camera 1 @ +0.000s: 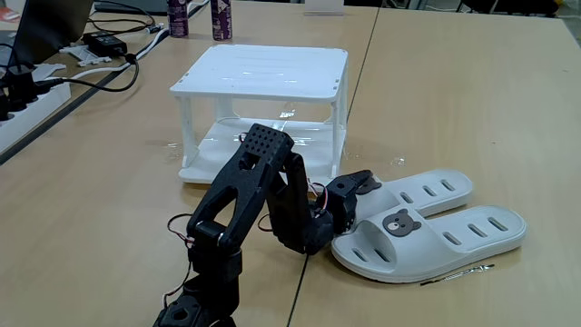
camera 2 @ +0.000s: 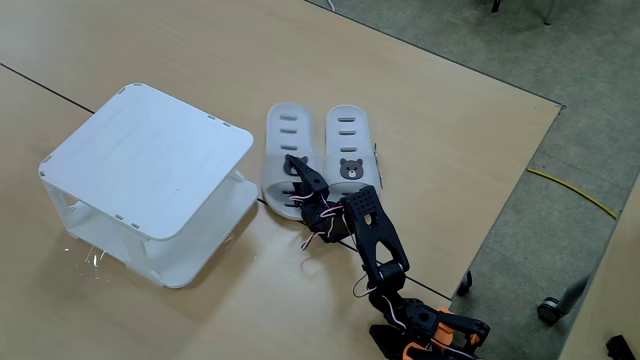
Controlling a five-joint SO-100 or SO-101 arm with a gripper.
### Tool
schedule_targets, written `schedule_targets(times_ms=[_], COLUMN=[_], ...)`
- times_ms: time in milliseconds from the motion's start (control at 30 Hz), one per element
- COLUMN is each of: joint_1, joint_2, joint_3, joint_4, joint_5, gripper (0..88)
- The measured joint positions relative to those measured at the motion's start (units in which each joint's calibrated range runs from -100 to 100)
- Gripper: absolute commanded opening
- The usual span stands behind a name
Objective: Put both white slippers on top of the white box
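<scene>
A: What is the biggest thing on the table?

B: The box. In a fixed view it stands at upper centre of the frame, its flat top bare, thin posts running down to a glossy lower shelf. In the other fixed view the box sits at the left, seen from above and turned cornerwise.

A: And the arm?

B: The black arm rises from the bottom left-centre of a fixed view and folds low toward the right, in front of the box. From above, the arm reaches from the bottom of the frame up and to the left.

A: Where are the slippers?

B: Side by side on the table, at the lower right of a fixed view, just right of the box and apart from it. The near slipper shows its bear badge; the far slipper lies behind it, touching or nearly so. From above, the right slipper shows the badge, and the left slipper lies close to the box's corner.

A: The gripper?

B: The gripper is low at the strap end of the far slipper. From above, the gripper lies over the left slipper's strap. Whether the fingers are apart or clamped cannot be told.
</scene>
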Motion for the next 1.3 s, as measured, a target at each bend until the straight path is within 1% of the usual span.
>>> schedule_targets(times_ms=[267, 333, 533, 767, 1133, 1300], joint_1=[0.4, 0.4, 0.8, 1.0, 1.0, 0.9], joint_2=[-0.1, -2.6, -17.5, -38.6, -60.0, -64.0], joint_3=[-2.0, -2.1, -2.0, -1.9, -1.8, -1.8], joint_4=[3.0, 7.5, 27.6, 41.4, 55.6, 56.7], joint_5=[0.0, 0.0, 0.0, 0.0, 0.0, 0.0], gripper=[0.8, 0.8, 0.8, 0.8, 0.8, 0.8])
